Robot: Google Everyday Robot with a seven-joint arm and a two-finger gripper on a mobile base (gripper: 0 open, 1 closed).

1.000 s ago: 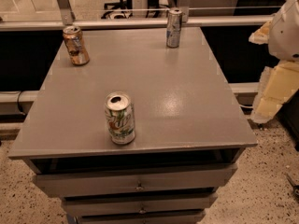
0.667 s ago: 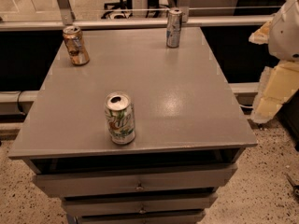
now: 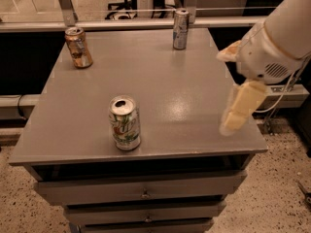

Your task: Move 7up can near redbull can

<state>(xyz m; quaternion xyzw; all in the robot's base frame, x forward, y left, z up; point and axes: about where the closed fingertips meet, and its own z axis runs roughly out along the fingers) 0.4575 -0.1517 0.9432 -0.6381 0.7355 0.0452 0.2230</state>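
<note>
The 7up can (image 3: 125,123), white and pale green with an open silver top, stands upright near the front edge of the grey table (image 3: 160,81), left of centre. The redbull can (image 3: 181,28), slim and silver-blue, stands upright at the table's back edge, right of centre. My gripper (image 3: 233,81) hangs over the table's right edge, well to the right of the 7up can and nearer than the redbull can. Its cream fingers (image 3: 240,108) are spread apart and hold nothing.
An orange-brown can (image 3: 78,47) stands at the back left of the table. Drawers (image 3: 141,193) sit under the tabletop. A rail and a dark gap run behind the table. Speckled floor lies on both sides.
My arm and gripper have moved left, from beside the table to over its right edge. The three cans have not moved.
</note>
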